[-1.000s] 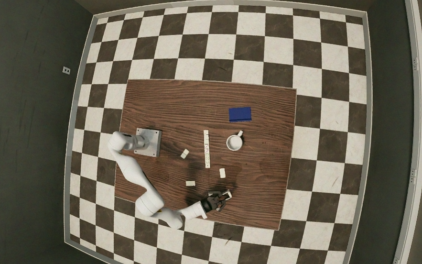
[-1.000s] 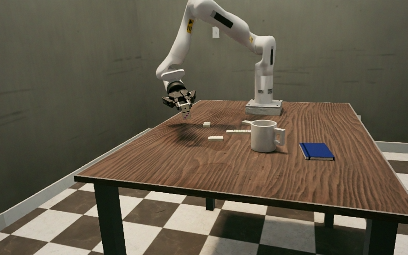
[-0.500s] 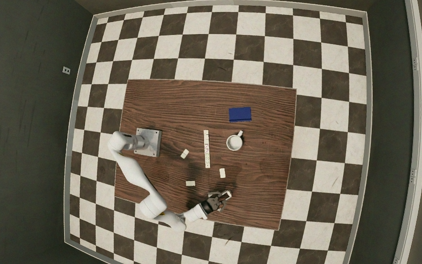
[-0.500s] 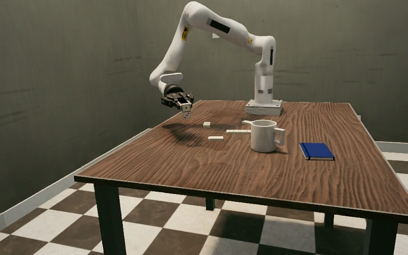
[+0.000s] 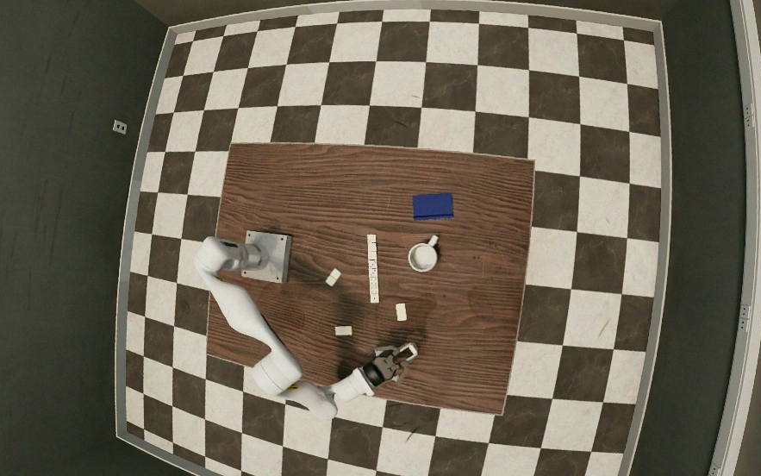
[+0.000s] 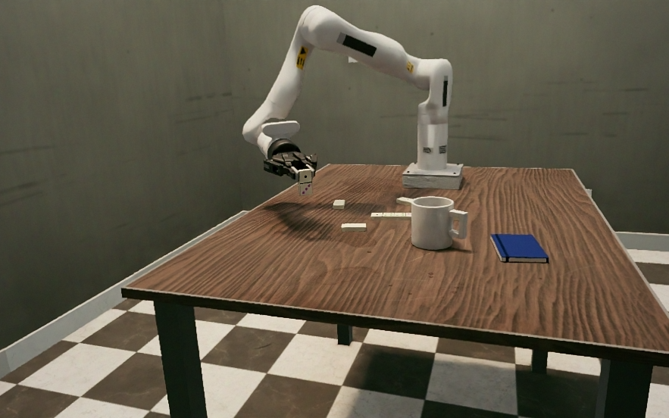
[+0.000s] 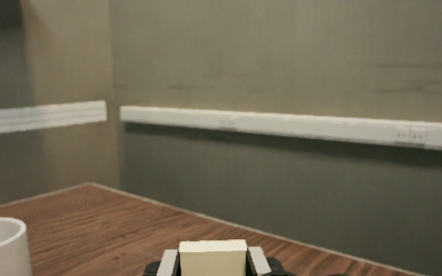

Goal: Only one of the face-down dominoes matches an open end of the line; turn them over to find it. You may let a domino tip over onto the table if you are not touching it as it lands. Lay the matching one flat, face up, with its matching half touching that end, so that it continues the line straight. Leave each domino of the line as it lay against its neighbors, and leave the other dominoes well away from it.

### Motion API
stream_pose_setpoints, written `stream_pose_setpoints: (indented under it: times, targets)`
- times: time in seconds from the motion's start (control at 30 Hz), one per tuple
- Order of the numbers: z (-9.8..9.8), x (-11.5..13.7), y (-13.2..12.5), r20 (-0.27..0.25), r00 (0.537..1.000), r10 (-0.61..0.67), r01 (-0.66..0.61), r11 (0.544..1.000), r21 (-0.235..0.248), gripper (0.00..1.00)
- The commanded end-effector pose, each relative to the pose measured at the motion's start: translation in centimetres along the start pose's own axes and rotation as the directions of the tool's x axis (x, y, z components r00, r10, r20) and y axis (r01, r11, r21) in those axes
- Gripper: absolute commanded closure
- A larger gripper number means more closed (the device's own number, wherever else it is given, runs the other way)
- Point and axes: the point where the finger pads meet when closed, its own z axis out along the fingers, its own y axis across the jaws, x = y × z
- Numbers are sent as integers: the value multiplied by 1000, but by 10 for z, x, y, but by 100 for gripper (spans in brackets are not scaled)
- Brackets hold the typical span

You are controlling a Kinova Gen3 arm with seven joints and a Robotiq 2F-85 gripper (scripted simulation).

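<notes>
The pincer point(image 5: 405, 355) point(image 6: 304, 174) point(image 7: 213, 265) is clamping one domino point(image 5: 411, 349) point(image 6: 304, 182) point(image 7: 213, 259) above the wooden tabletop point(image 5: 477, 218) point(image 6: 285, 269) point(image 7: 101, 225); three loose dominoes point(image 5: 343, 330) point(image 6: 353, 227), one line point(image 5: 373, 269) point(image 6: 389, 214), one mug point(image 5: 422, 257) point(image 6: 432, 223) point(image 7: 1, 247) and one notebook point(image 5: 433, 206) point(image 6: 519, 247) are resting there. Checkered floor is surrounding it.

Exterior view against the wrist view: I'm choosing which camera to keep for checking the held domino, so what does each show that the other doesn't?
Only the exterior view: the held domino's pips, one dark pip on one half and purple ones on the other; the blue notebook; and the robot's base.

Only the wrist view: the held domino's plain, pipless side.

Both: the held domino between the fingers of the gripper, and the white mug.
</notes>
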Motion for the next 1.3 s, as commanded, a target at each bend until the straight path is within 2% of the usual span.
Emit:
stream_pose_setpoints:
  times: [0.0, 0.83, 1.27]
  targets:
    - [0, 1, 0, -1, 1000, -2, 2, 1000, 0, 68]
    - [0, -1, 0, 0, 1000, -3, 3, 1000, 1, 68]
    - [4, -22, 1, 1, 1000, -4, 4, 1000, 2, 68]
